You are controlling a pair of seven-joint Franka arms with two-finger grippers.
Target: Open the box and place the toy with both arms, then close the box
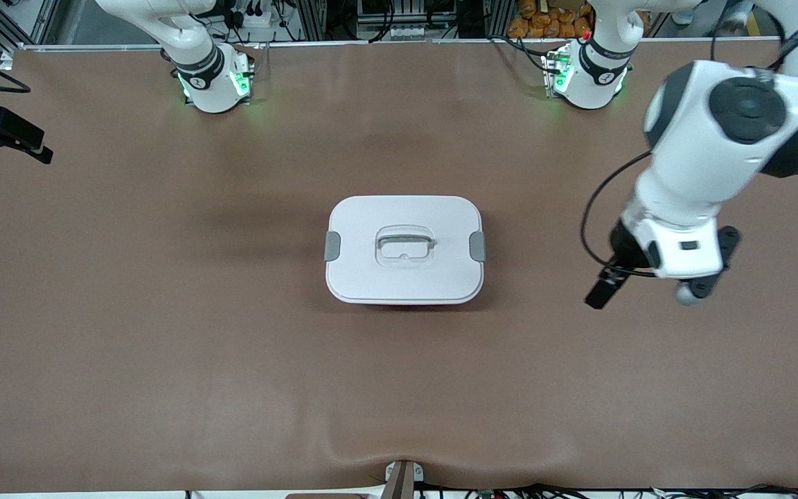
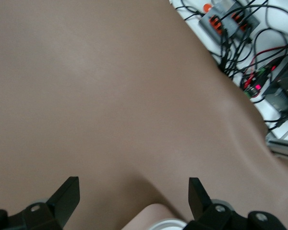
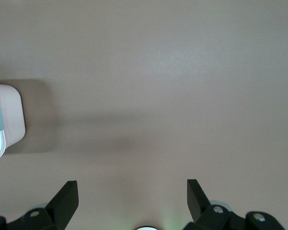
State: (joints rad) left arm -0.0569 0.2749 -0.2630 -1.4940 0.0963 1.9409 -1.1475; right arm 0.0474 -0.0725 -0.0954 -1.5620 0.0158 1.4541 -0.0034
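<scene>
The box [image 1: 404,249] sits about mid-desk [image 1: 163,346] with its lid [image 1: 440,222] down flat, the handle [image 1: 404,242] folded into the recess and a grey clasp [image 1: 332,246] at each short end lying against the sides. No toy shows anywhere on the desk or in any view. That fits two readings: the toy may be shut inside and the lid put back on, or the box may be closed with the toy kept somewhere out of view. Whether the clasps are latched I cannot tell from here.

The left pincer [image 1: 648,287] hangs in the air over bare desk toward the left arm's end, well apart from the box and clear of its clasp on that side. In its wrist view the two fingers [image 2: 67,194] stand wide with nothing between them, and only desk and a corner of the box show below, out to the corner where cables lie off the edge.

The right pincer [image 3: 129,199] does not show in the front view beyond a dark piece at the picture's edge; the right arm seems to be waiting. Its wrist view shows the fingers spread wide and holding nothing, over bare desk, with one end of the box and a clasp some way off. Neither pincer touches the box.
</scene>
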